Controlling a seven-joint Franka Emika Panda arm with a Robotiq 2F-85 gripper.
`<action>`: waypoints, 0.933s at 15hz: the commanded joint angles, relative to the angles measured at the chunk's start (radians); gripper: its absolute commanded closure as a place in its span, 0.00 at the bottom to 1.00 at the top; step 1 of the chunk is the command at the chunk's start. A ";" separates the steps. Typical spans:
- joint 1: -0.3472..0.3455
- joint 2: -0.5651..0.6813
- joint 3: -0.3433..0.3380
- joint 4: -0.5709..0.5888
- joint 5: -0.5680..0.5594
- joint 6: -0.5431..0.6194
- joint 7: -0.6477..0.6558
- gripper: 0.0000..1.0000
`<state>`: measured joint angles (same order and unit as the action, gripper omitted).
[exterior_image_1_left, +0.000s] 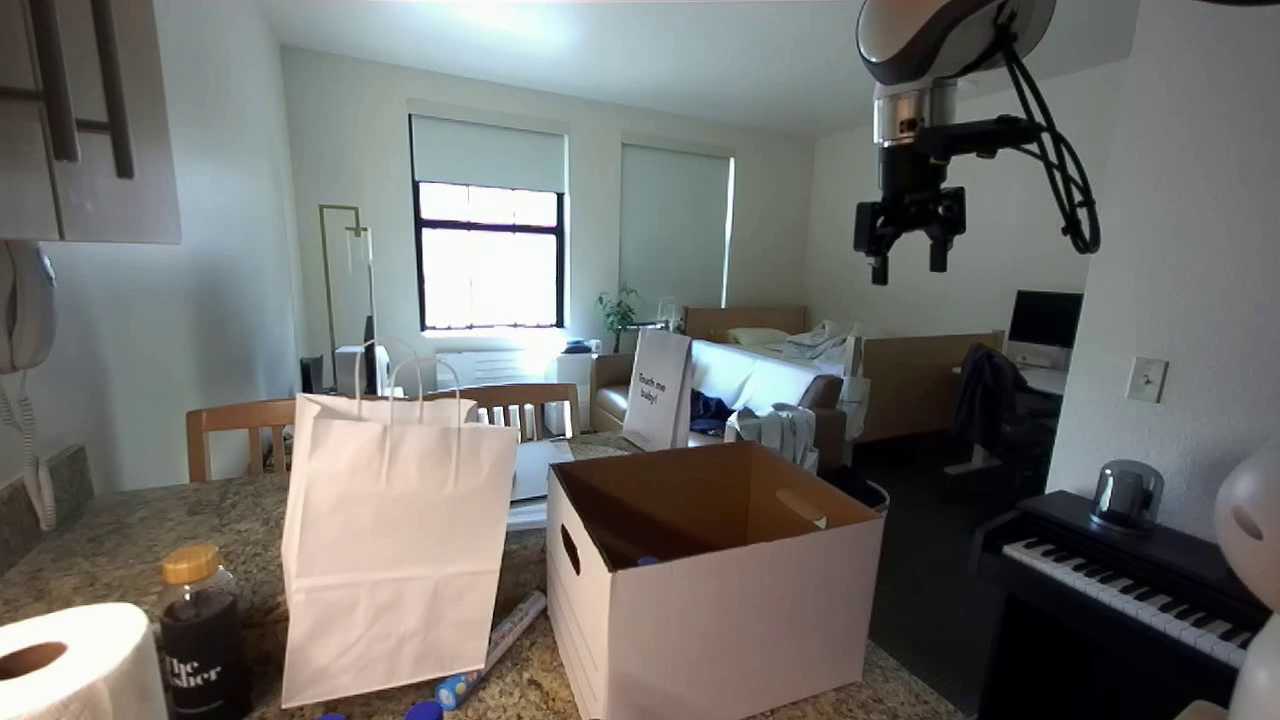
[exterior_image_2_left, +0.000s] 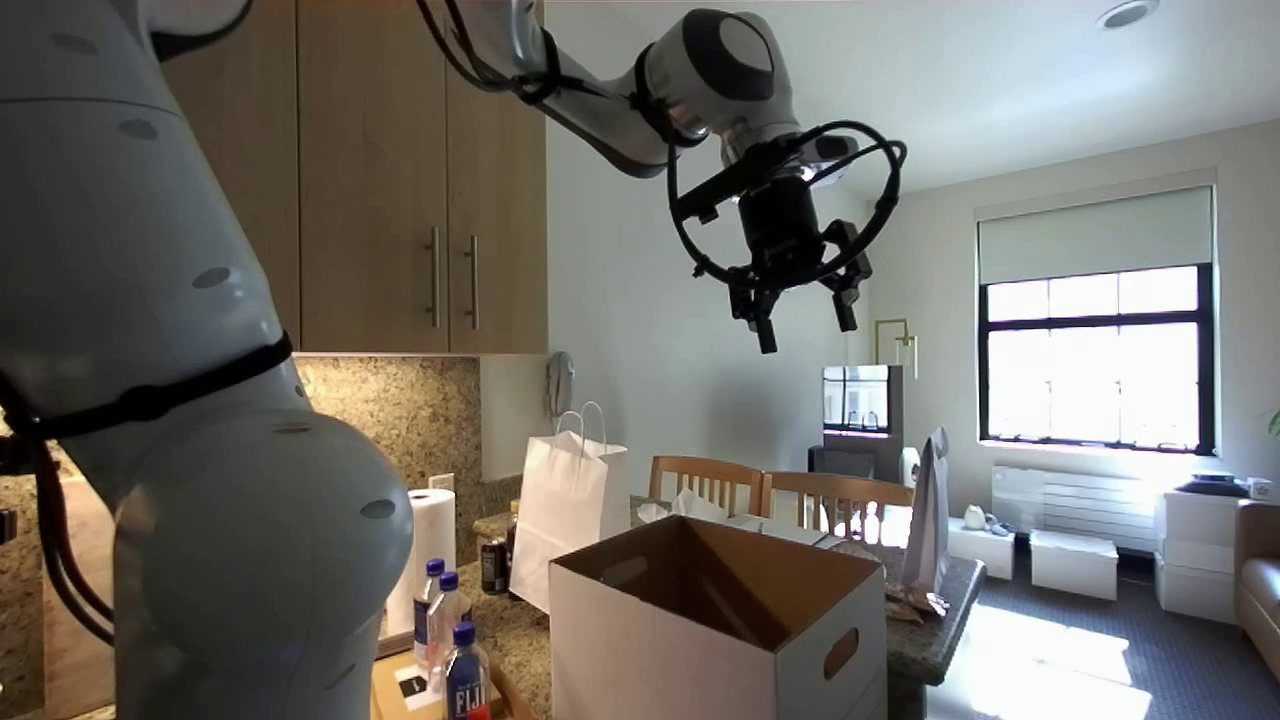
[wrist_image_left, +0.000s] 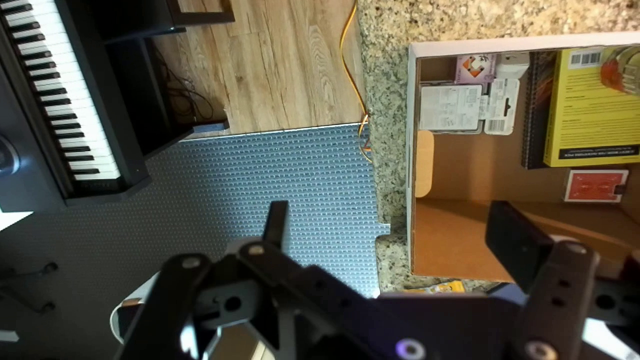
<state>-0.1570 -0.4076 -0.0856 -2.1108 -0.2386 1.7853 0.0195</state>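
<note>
Claw (wrist_image_left: 395, 227), closest to the wrist camera, is spread wide, gripping nothing. White box (exterior_image_1_left: 740, 620) is the nearest thing: below the claw, well apart, and offset to one side. From the wrist, the gap spans carpet (wrist_image_left: 325, 185), counter (wrist_image_left: 390, 175) edge and the box's handled end wall; most of the box lies right of it in that view. Its long axis looks to run handle end to handle end, roughly in line with the finger spread; far end is out of frame there. Inside: flat packages (wrist_image_left: 450, 107), black spiral notebook (wrist_image_left: 537, 120), yellow book-like item (wrist_image_left: 590, 135), red card pack (wrist_image_left: 596, 185). Outward: paper bag (exterior_image_1_left: 400, 560) near the box, blue-capped bottles (exterior_image_2_left: 465, 680), piano (wrist_image_left: 70, 95) past the counter edge. One arm (exterior_image_2_left: 690, 95) only, so it's nearer by default.
</note>
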 joint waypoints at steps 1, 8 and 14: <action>0.039 0.013 0.042 0.014 0.038 0.036 0.116 0.00; 0.146 0.076 0.197 0.028 0.076 0.035 0.300 0.00; 0.239 0.168 0.321 0.034 0.093 0.063 0.500 0.00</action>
<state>0.0581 -0.2777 0.1993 -2.0957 -0.1572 1.8315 0.4304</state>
